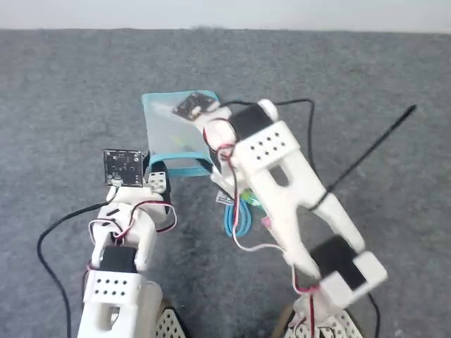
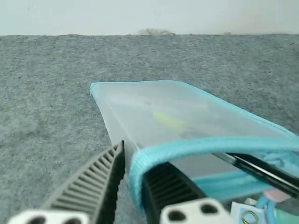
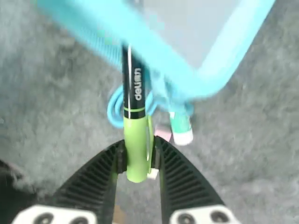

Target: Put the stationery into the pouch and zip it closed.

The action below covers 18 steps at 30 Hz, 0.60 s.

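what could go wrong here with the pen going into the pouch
The pen, pinched at its green end by the right tool, could snag on the pouch's blue rim and shove the pouch rather than slide in. The left tool pinches just a narrow bit of that rim, so it may slip and let the mouth sag shut.

The place looks like a small robotics lab or hobby bench. A tabletop [image 1: 70,84] covered in grey felt-like cloth meets a plain white wall [image 1: 211,13] at 12 o'clock. Two white plastic arms [image 1: 282,169] with exposed wiring [image 1: 227,149] and loose black cables [image 1: 40,246] stand at 6 o'clock.
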### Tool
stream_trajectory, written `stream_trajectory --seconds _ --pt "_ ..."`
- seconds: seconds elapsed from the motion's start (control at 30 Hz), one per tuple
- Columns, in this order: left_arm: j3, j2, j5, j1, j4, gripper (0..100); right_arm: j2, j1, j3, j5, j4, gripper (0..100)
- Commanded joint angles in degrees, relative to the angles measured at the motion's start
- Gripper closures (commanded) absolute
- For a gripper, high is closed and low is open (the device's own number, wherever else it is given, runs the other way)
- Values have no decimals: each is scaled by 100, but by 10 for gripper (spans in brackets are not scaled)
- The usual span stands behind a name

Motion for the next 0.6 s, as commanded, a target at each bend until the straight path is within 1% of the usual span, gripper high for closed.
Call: stream_trajectory --seconds 0.0,0.17,0.3,0.37,0.47,0.57 --pt "-57 -44 -53 35 -237 988 286 -4 -914 -264 215 989" --pt "-13 -44 -246 466 -237 988 567 -22 -1697 -484 224 989" --pt "22 -44 -264 536 -237 988 567 -84 -1908 -308 198 980" --pt "22 -44 -273 536 -237 988 567 -224 -2040 -158 207 928" --pt "22 -44 -273 536 -237 988 558 -435 -2119 -141 224 831" --pt "22 -44 -273 536 -237 988 558 -400 -2136 -141 224 782"
